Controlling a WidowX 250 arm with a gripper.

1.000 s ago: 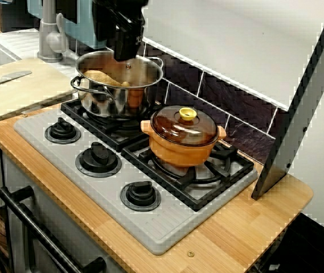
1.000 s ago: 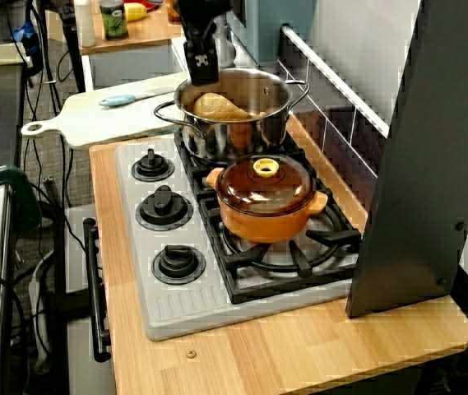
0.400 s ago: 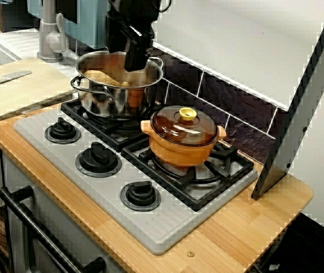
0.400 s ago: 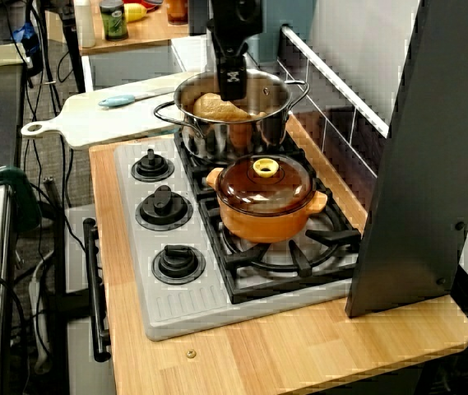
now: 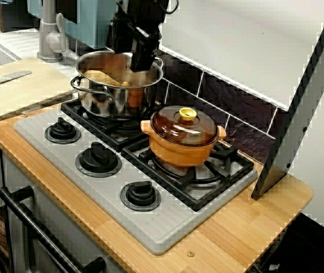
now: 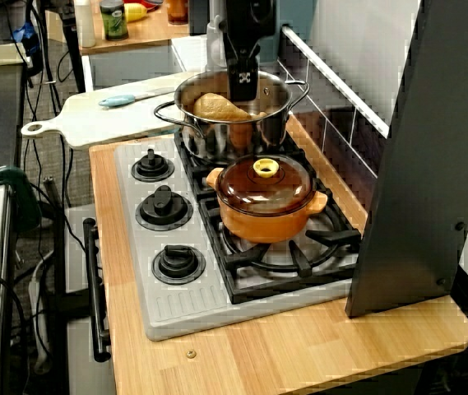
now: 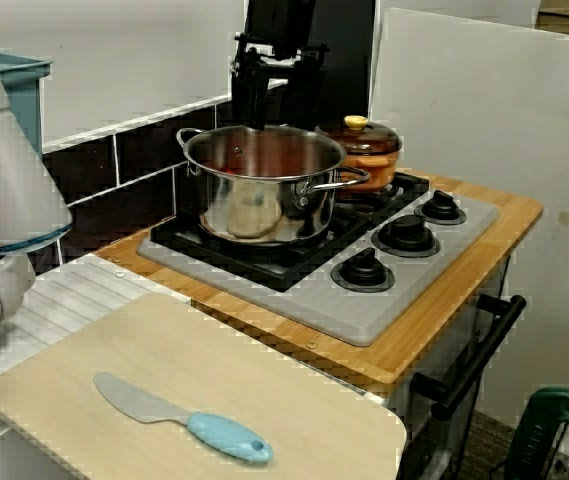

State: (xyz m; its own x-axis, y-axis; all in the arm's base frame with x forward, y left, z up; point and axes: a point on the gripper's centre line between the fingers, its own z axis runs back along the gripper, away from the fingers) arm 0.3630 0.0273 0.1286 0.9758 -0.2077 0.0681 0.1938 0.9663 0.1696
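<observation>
Pot (image 5: pixel 110 99) parked on one hob (image 5: pixel 150 227) burner, tan food (image 6: pixel 217 107) inside. Hanging low over its rim, on the side away from the hob's knobs: gripper (image 5: pixel 141 60). Can't tell whether the jaws are spread or pinched. Lidded casserole (image 5: pixel 183 142) on the hob's other burner.

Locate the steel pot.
Seen from the side, the steel pot stands on the left of the hob, beside the orange casserole, under the gripper.

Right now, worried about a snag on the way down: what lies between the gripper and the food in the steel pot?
Nothing: in the view from above, only open air separates the gripper from the tan food inside the steel pot.
</observation>
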